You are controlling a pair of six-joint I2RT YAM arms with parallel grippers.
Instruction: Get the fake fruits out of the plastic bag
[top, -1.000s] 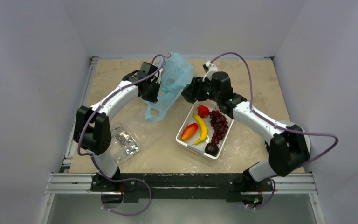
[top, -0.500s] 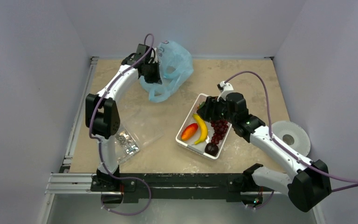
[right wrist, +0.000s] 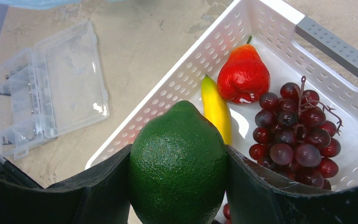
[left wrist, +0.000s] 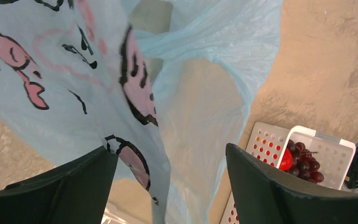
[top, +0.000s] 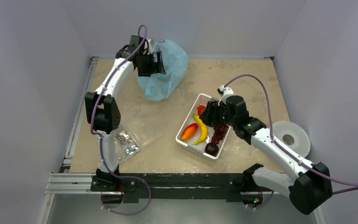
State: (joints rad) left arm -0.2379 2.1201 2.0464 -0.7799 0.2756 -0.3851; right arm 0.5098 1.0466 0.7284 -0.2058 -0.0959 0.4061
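While my right gripper hung over the white basket, it was clamped on the green fruit, 1 finger on each flank at its widest girth.

Handling, judged: the fruit looked like a light plastic shell, rigid, with a pebbled skin. That gave the pads some bite, but its rounded sides could squirt out of a flat grip. The hold across the middle looked right, with no need to squeeze harder.

Position: the fruit sat between my fingers above the basket's open top, not yet inside. The basket stood mid-table, nearer the near edge. In it lay the grape bunch, the red fruit, the banana, the mango and the plum. Free floor showed on the left side.

My left gripper was raised near the far-left corner of the table, fingers spread wide and pinching nothing. The plastic bag drooped just beyond and between them, slumping onto the table by the far edge.

Bag, judged: thin, limp, crinkly film with no stiffness. It is best taken by a gathered pinch at a handle or fold. I could not tell whether anything remained inside it.
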